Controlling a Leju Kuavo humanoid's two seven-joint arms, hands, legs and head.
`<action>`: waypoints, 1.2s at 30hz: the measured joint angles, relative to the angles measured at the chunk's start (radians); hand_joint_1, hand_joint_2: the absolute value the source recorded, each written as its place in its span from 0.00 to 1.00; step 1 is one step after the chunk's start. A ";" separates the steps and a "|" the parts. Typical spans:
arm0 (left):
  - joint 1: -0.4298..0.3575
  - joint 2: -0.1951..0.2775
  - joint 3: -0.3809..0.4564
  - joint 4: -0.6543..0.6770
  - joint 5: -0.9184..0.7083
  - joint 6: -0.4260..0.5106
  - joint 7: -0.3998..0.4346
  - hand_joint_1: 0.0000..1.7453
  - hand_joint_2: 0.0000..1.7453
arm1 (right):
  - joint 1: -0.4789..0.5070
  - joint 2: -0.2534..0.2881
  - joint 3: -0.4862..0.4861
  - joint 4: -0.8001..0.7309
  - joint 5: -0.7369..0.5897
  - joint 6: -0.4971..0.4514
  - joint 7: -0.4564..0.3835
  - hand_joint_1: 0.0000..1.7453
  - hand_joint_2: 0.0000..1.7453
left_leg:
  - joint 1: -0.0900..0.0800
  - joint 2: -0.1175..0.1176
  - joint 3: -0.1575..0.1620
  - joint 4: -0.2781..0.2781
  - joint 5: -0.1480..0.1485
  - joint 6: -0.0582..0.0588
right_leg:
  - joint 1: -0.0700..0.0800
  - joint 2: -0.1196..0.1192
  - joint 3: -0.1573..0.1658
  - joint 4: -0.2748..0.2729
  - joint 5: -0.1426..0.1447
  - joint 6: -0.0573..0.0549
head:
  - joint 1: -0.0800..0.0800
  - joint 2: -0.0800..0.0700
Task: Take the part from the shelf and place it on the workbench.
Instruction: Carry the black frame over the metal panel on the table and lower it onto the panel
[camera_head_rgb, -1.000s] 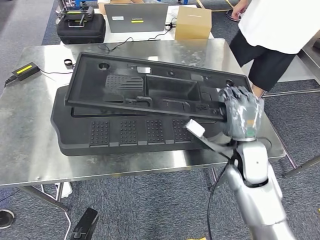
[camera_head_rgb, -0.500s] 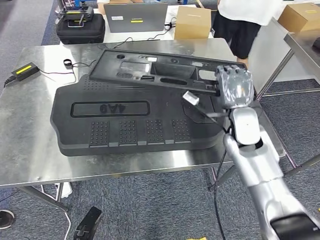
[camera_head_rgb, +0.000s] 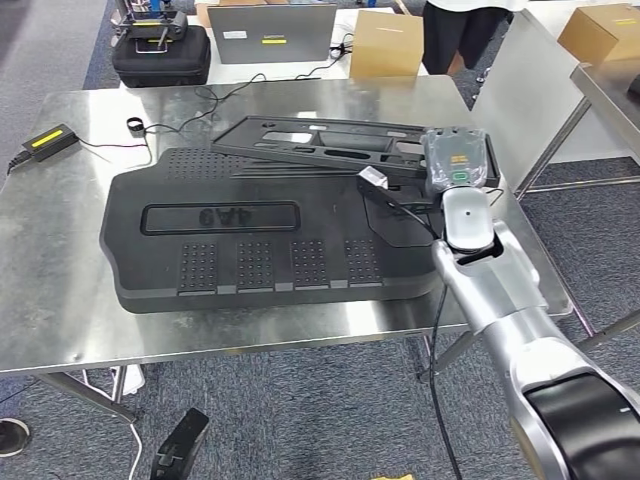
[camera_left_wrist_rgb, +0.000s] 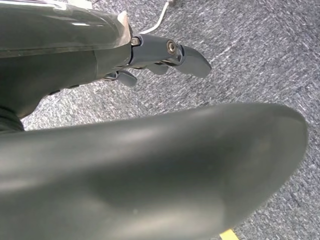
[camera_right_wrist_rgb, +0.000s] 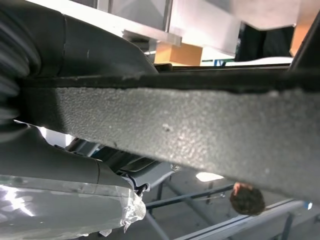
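Well, over to the far side from the working hand, the robot's left hand (camera_left_wrist_rgb: 166, 55) hangs down by the carpet, fingers loose and apart, holding nothing. Moving across, a big black moulded panel (camera_head_rgb: 256, 240) lies flat on the steel workbench (camera_head_rgb: 53, 290), reaching right up to the right hand. Resting partly on its far edge is the part (camera_head_rgb: 332, 140), a long, thin black plastic frame full of cut-outs, nearly flat now but with the held end seemingly a touch raised. The right hand (camera_head_rgb: 455, 165) is closed on that end of the frame, and the right wrist view shows the grainy edge of the plastic running past its thumb. I'd judge the part light and fairly stiff, though long enough to sag or twist when held at one end only. Its matt, textured surface should not slip much. The solid rim at the end looks a safer hold than the thin ribs between openings.
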 joint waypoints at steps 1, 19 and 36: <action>0.000 0.000 0.000 0.000 0.000 0.000 0.000 0.00 0.00 | -0.001 0.003 0.002 0.007 0.000 0.000 0.000 1.00 1.00 | 0.000 0.000 0.000 0.000 0.000 0.000 | 0.000 0.000 0.000 0.000 0.000 0.000 | 0.000 0.000; -0.001 -0.002 -0.004 0.000 0.020 0.008 0.001 0.00 0.00 | 0.051 0.071 0.053 0.156 0.015 0.022 -0.004 0.00 1.00 | 0.000 0.000 0.000 0.000 0.000 0.000 | 0.000 0.000 0.000 0.000 0.000 0.000 | 0.000 0.000; 0.008 -0.002 -0.004 0.000 0.042 0.017 -0.001 0.00 0.00 | 0.067 0.074 0.094 0.155 -0.002 0.023 -0.053 0.00 0.50 | 0.000 0.000 0.000 0.000 0.000 0.000 | 0.000 0.000 0.000 0.000 0.000 0.000 | 0.000 0.000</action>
